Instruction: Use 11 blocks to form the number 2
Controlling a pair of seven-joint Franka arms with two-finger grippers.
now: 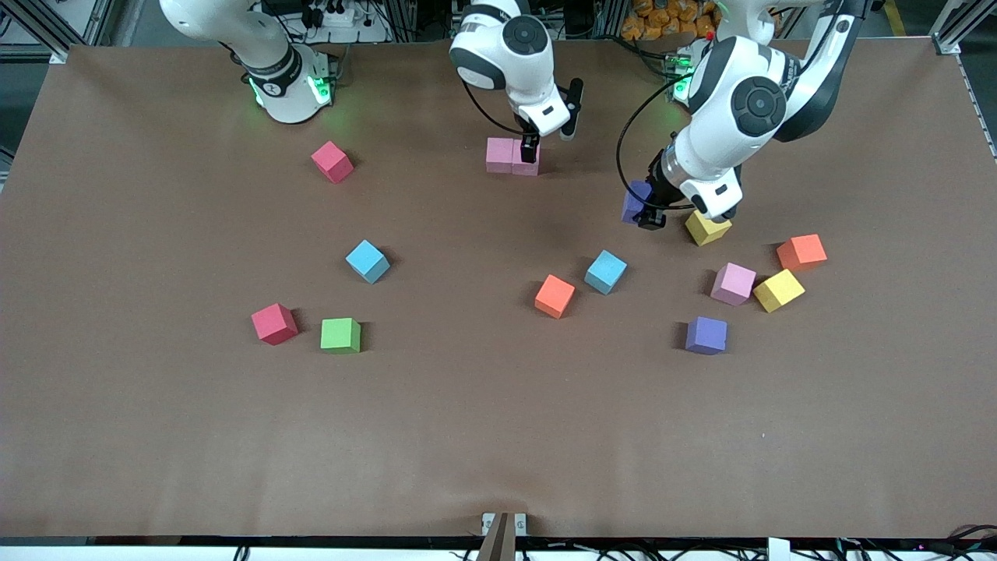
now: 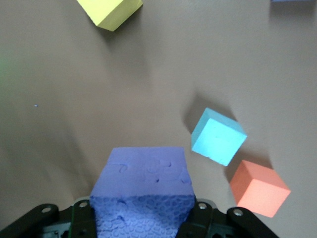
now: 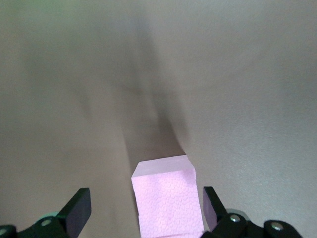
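Two pink blocks (image 1: 500, 154) sit touching side by side, close to the robots' bases. My right gripper (image 1: 551, 128) stands open over the one nearer the left arm's end (image 3: 166, 198), one finger on each side of it. My left gripper (image 1: 648, 212) is shut on a purple block (image 1: 636, 201) (image 2: 143, 183) and holds it above the table, next to a yellow cube (image 1: 707, 227). The loose blocks are two red (image 1: 332, 161) (image 1: 274, 323), two blue (image 1: 367, 261) (image 1: 605, 271), green (image 1: 340, 335), orange (image 1: 554, 296), pink (image 1: 733, 284) and purple (image 1: 706, 335). No number 2 shape shows.
A second orange cube (image 1: 801, 252) and a second yellow cube (image 1: 778, 290) lie toward the left arm's end. The left wrist view shows a blue block (image 2: 218, 136), an orange block (image 2: 258, 188) and a yellow cube (image 2: 110, 11) below. Brown table (image 1: 498, 436) stretches bare toward the front camera.
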